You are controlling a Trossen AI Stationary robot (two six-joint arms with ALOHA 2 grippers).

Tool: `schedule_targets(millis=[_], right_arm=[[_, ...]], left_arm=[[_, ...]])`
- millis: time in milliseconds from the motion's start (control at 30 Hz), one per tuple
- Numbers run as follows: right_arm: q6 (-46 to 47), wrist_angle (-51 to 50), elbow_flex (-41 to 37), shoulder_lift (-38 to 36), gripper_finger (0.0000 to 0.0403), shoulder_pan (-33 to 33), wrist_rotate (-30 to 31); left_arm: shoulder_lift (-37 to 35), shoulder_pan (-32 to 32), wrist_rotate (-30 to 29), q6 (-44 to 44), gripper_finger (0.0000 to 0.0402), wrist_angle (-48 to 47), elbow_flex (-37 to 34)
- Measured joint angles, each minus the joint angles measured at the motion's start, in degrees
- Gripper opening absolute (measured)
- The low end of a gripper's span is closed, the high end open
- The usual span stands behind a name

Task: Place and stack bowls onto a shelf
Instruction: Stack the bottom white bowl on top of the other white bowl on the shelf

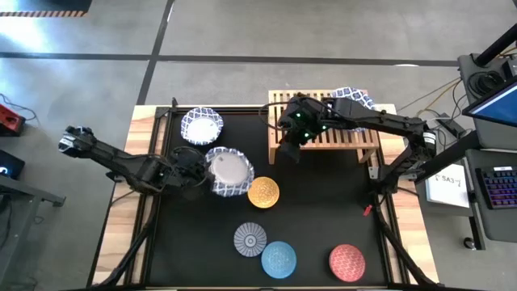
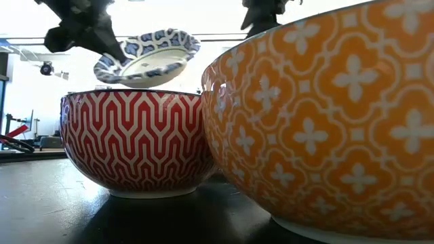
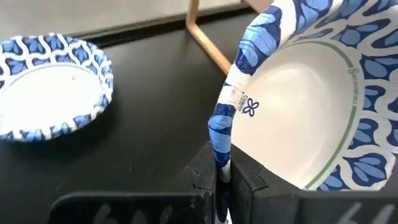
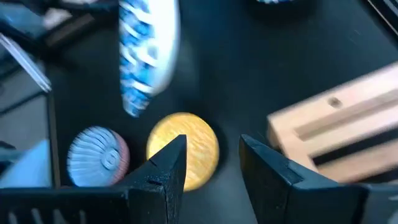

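Your left gripper [image 3: 224,180] has its jaws clamped on the white bowl's [image 1: 229,171] rim; carry it level toward the shelf [image 1: 347,133] at two o'clock. Your right gripper [image 1: 289,149], jaws open and empty, blocks the shelf front, so clear it first.

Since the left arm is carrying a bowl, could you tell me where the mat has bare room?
Bare mat lies between the shelf and the red bowl, below the right pincer. It is crowded around the yellow bowl, where the left pincer holds a white bowl.

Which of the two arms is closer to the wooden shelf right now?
The right. Its open right gripper hangs over the front left edge of the wooden shelf. The left gripper is well off to the shelf's left, pinching the rim of a blue-patterned white bowl.
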Motion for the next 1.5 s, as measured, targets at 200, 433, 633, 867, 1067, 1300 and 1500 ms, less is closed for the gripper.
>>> schedule_targets(millis=[200, 433, 633, 867, 1067, 1300, 1500], right_arm=[[5.39, 7.01, 0.0, 0.02, 0.0134, 1.26, 2.31], [4.71, 7.2, 0.0, 0.02, 0.0134, 1.38, 4.46], [3.64, 8.86, 0.0, 0.02, 0.0134, 1.56, 4.68], [-1.38, 10.17, 0.0, 0.02, 0.0134, 1.88, 10.96], [-2.91, 10.63, 0.0, 0.02, 0.0134, 1.88, 11.6], [-4.86, 10.63, 0.0, 0.02, 0.0134, 1.88, 14.71], [-5.25, 9.92, 0.0, 0.02, 0.0132, 1.88, 15.79]], left_arm=[[0.97, 5.12, -2.18, 10.17, 0.0, 10.92, 0.0], [1.36, 9.82, -2.2, 15.27, 0.0, 16.08, 0.02], [1.36, 12.17, -2.25, 15.58, 0.0, 18.42, 0.02], [1.74, 14.15, -2.22, 21.92, 0.0, 27.1, 0.02], [2.79, 16.07, -1.8, 22.91, 0.0, 29.1, 0.04], [4.61, 16.35, 0.47, 28.49, 0.0, 37.59, 0.04], [4.86, 16.55, 1.72, 30.31, 0.0, 39.01, 0.04]])
